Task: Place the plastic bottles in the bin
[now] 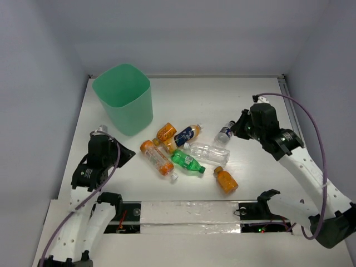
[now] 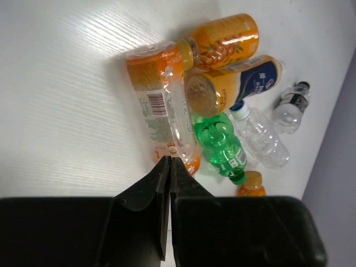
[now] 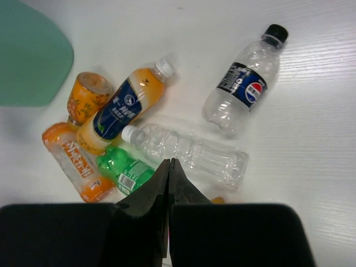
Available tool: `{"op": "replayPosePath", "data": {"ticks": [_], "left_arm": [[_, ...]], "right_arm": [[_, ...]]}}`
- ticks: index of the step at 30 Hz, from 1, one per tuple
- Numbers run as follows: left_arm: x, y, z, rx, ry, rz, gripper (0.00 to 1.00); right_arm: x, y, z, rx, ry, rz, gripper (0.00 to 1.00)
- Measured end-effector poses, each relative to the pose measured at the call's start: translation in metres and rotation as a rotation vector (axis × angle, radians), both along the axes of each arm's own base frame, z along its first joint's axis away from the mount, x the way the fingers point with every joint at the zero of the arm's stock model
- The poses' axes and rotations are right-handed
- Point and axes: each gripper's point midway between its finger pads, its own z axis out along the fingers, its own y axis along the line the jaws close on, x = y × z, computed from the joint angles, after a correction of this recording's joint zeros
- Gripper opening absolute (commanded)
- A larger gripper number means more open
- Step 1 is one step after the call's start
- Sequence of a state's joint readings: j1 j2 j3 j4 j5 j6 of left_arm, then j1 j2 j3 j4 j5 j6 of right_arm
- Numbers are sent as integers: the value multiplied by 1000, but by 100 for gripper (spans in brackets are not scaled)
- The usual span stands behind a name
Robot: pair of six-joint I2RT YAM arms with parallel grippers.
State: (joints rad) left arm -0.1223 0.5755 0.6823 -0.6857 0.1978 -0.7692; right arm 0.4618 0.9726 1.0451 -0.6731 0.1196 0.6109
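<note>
White table (image 1: 211, 97), plastic bottles (image 1: 187, 161) clustered mid-table, mint bin (image 1: 132, 115) far left, left tool (image 2: 168, 162) and right tool (image 3: 168, 163) closed, empty

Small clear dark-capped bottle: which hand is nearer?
Right. The right hand sits just right of the small clear bottle; the left hand is left of the bottle pile, near the bin.

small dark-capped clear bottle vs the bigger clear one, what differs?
The small clear bottle is shorter, with a black cap; the larger clear bottle is longer, with a white cap. The small one wears a dark label; the larger shows none. Both are clear and lie on their sides.
</note>
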Motion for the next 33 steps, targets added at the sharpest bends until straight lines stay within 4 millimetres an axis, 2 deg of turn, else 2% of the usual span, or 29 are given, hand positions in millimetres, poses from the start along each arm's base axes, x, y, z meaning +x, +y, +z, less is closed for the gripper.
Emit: {"op": "replayPosePath", "data": {"ticks": [3, 4, 5, 6, 8, 9, 10, 11, 12, 14, 16, 23, 30, 33], "left_arm": [[1, -13, -6, 37, 10, -46, 2], [0, -21, -8, 41, 11, -68, 7], [-2, -31, -11, 45, 12, -94, 15], [-5, -38, -16, 50, 23, -112, 33], [-13, -53, -29, 66, 55, -144, 50], [-15, -56, -34, 80, 72, -142, 63], [-15, -61, -39, 92, 86, -140, 68], [-16, -64, -41, 96, 93, -140, 80], [-14, -66, -44, 101, 101, -126, 85], [-8, -66, -50, 105, 110, -82, 93], [-4, -65, -56, 102, 110, -52, 98], [7, -69, -90, 150, 177, -13, 99], [30, -72, -95, 140, 151, 27, 98], [37, -69, -105, 154, 155, 40, 96]], "right_arm": [[10, 4, -7, -16, 21, 34, 31], [12, 4, -8, -13, 24, 41, 52], [15, 0, -9, -8, 26, 38, 61], [19, -4, -8, -6, 23, 35, 76], [26, -16, -6, 5, 16, 12, 85], [30, -21, -6, 9, 15, 1, 88], [33, -28, -7, 8, 17, -14, 93], [35, -31, -9, 6, 21, -16, 94], [38, -38, -11, 2, 25, -36, 95], [40, -43, -15, -5, 35, -39, 98], [40, -45, -22, -6, 48, -36, 98], [43, -48, -52, -1, 115, -24, 100], [53, -50, -68, -10, 153, -19, 100], [57, -52, -76, -14, 170, -23, 100]]}}
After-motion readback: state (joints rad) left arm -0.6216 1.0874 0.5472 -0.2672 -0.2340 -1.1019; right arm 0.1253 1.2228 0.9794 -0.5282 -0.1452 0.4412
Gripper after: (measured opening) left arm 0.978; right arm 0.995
